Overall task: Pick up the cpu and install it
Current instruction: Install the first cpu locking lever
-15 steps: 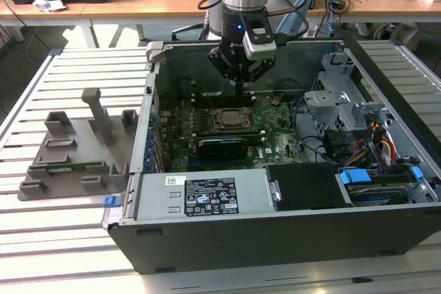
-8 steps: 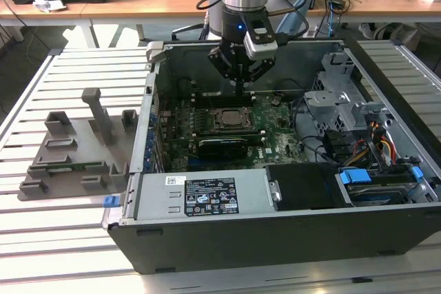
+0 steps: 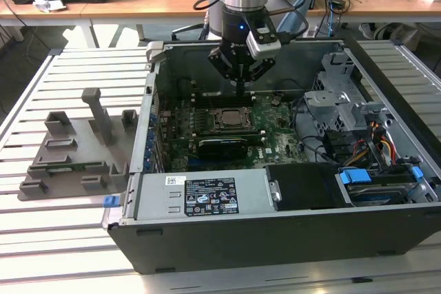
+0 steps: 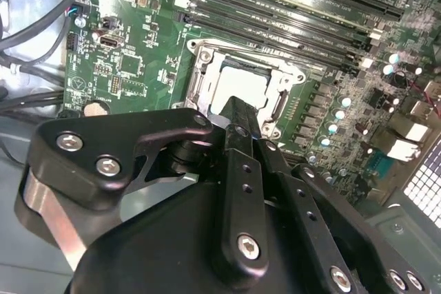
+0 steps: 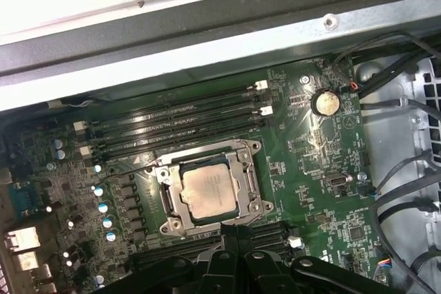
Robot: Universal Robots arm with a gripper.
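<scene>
Steel slats make up the table [image 3: 69, 74] under everything, and on it the open computer case [image 3: 275, 239] lies on its side with its inside facing up. To the exterior view's left of the case, a grey moulded fixture [image 3: 69, 153] with upright posts rests on the slats.

Inside the case, the green motherboard [image 3: 275, 139] covers the floor, and a power supply [image 3: 200, 197] with a white-printed label runs along the near wall. My arm comes down from above into the case. My gripper [image 3: 240, 89] hangs over the middle of the board with its two black fingers pressed together, and I see nothing between them. Both wrist views show the same: tips together [image 5: 230, 235], pointing down just beside the socket [image 4: 241, 108].

The metal socket frame [image 5: 251, 184] sits beside the black memory slots [image 5: 179, 125]. The cpu [image 5: 209, 189] lies flat inside that frame, silvery top plate up, apart from my fingertips. It also shows in the second wrist view [image 4: 241, 86] and the exterior view [image 3: 231, 118]. A coin cell [image 5: 325, 103] sits farther off on the board.
</scene>
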